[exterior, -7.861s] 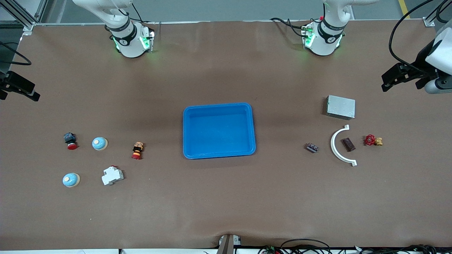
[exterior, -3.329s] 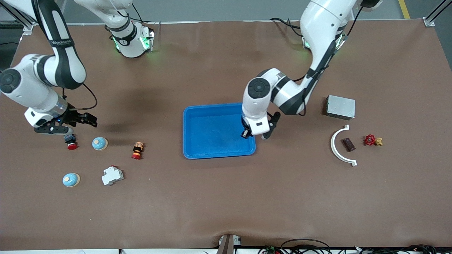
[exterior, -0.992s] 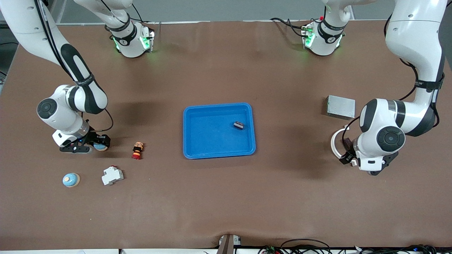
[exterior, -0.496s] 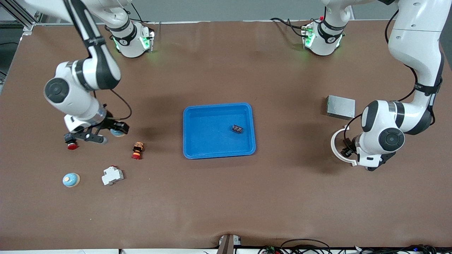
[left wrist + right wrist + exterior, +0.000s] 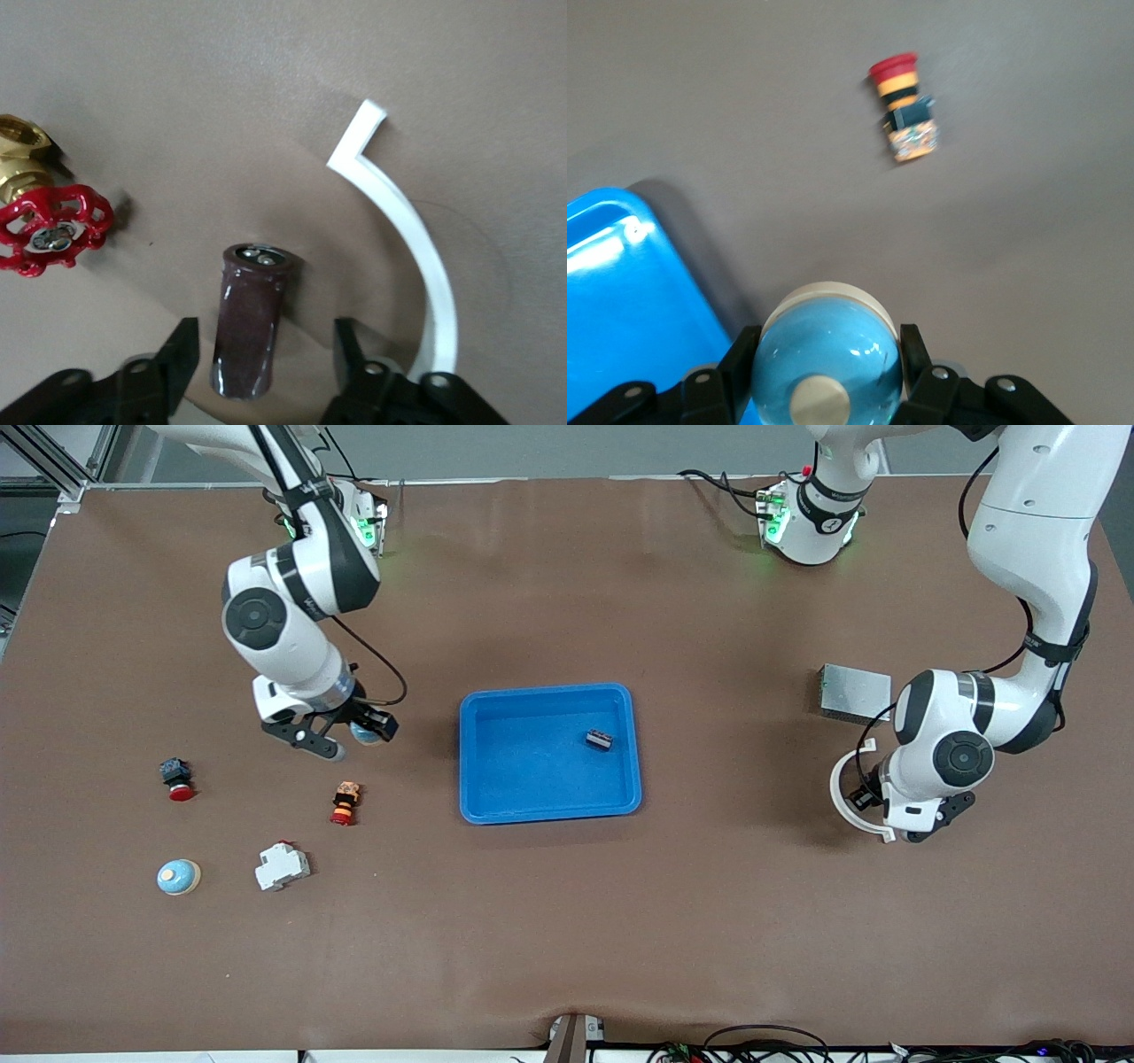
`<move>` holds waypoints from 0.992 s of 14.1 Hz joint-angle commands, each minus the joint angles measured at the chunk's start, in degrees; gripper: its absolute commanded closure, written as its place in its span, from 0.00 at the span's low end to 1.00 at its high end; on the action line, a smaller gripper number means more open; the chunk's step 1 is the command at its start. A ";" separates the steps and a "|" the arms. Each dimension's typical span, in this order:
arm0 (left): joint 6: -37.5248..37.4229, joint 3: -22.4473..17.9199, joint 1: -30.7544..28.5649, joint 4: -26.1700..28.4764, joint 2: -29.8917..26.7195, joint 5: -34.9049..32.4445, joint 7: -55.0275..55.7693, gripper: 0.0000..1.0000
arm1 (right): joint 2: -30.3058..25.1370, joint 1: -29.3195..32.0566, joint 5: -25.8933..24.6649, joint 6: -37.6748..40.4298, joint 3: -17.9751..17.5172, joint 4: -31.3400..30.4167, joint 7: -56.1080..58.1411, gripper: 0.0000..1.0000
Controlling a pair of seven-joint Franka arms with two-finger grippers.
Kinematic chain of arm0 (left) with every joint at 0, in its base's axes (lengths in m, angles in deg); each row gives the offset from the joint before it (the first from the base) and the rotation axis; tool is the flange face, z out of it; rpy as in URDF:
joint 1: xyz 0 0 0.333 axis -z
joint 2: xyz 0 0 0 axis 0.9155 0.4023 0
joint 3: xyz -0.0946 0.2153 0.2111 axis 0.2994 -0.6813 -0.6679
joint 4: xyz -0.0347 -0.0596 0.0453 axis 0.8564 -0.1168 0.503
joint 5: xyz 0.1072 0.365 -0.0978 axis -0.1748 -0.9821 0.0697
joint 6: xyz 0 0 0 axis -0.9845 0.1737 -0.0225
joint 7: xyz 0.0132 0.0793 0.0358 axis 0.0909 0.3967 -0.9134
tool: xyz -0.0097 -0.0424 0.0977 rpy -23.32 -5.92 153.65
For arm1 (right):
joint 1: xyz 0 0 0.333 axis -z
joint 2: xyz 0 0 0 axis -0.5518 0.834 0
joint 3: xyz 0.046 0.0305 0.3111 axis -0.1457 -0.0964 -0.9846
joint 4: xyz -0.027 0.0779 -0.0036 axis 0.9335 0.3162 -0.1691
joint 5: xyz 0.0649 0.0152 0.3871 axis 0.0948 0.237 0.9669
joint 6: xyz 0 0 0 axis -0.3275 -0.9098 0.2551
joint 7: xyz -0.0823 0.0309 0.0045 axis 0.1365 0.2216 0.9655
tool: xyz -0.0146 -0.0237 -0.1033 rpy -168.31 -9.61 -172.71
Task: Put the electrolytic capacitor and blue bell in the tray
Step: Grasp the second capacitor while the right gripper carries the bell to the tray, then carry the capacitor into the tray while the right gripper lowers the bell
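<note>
Meanwhile, the right gripper (image 5: 826,372) pinches a glossy blue dome-shaped bell (image 5: 827,361) above the brown table (image 5: 532,921), just beside the shallow bright-blue plastic tray (image 5: 478,797), clear of a red-capped pushbutton (image 5: 904,106). The left gripper (image 5: 261,354), fingers spread, straddles a brown cylindrical electrolytic capacitor (image 5: 251,319) lying between a white curved plastic strip (image 5: 416,257) and a red-handled brass valve (image 5: 44,221), toward the left arm's end.

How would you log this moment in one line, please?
right gripper: carrying bell toward tray | left gripper: open around capacitor

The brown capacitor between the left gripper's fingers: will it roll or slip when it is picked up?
The capacitor is a cylinder lying on its side, so a nudge would probably roll it. Its sleeve looks glossy, perhaps slippery. The left gripper straddles it.
</note>
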 commanded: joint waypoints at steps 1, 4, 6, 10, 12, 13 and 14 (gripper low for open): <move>1.18 0.72 -1.90 2.51 -2.40 -1.93 -0.19 0.82 | 3.69 -5.41 0.13 -4.76 0.71 -0.10 -7.24 1.00; 0.57 1.68 -1.73 2.33 -5.20 -1.67 0.87 1.00 | 7.21 -9.55 0.04 -8.56 0.71 0.43 -12.52 1.00; -1.01 3.61 -1.72 1.63 -7.40 -1.14 0.78 1.00 | 8.27 -11.83 0.04 -9.96 0.71 0.52 -15.60 1.00; -4.77 8.96 -1.46 -2.22 -8.81 -0.97 7.69 1.00 | 10.55 -15.00 -0.04 -10.23 0.80 2.10 -20.44 1.00; -8.12 12.83 -1.11 -5.39 -8.46 -0.97 14.90 1.00 | 11.87 -16.23 -0.22 -10.49 0.80 2.89 -22.90 1.00; -8.83 14.68 -1.11 -6.54 -8.37 -0.97 17.89 1.00 | 12.84 -17.02 -0.39 -10.58 0.80 3.68 -24.04 1.00; -8.84 16.96 -0.93 -7.50 -8.29 -0.97 20.88 1.00 | 13.98 -17.81 -0.48 -10.84 0.89 4.56 -24.84 1.00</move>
